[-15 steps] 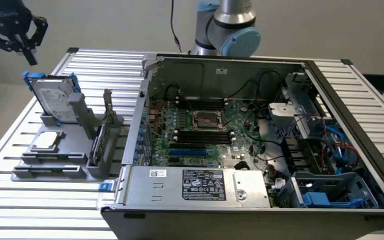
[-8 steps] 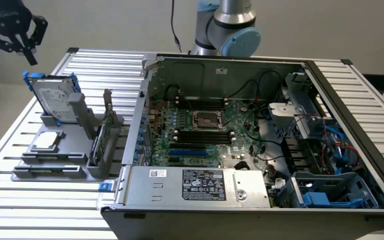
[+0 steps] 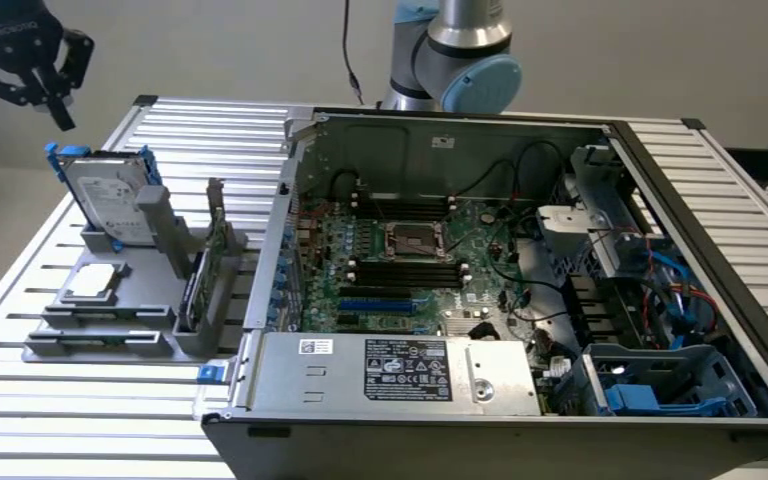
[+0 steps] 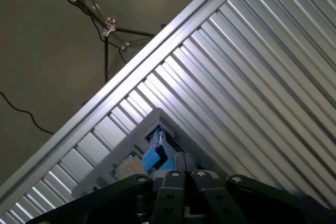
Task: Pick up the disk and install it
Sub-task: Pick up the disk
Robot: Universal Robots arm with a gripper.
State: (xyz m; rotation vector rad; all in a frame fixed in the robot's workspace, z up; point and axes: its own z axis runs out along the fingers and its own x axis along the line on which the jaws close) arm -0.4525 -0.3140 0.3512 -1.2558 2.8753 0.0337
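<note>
My fingers (image 3: pixel 61 115) are pressed fully together with nothing between them, hanging in the air above the grey rack (image 3: pixel 157 270) on the counter (image 3: pixel 37 400). The disk (image 3: pixel 107 195) stands on edge in that rack, its long axis upright and leaning a little. It lies just below my tips, apart from them. In the wrist view its blue rail (image 4: pixel 154 153) sits straight ahead of me. The open computer case (image 3: pixel 464 118) stands beside the rack.

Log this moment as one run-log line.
gripper: shut, empty | position: above silver-grey hard disk with blue rails | disk: upright in grey rack, not installed
</note>
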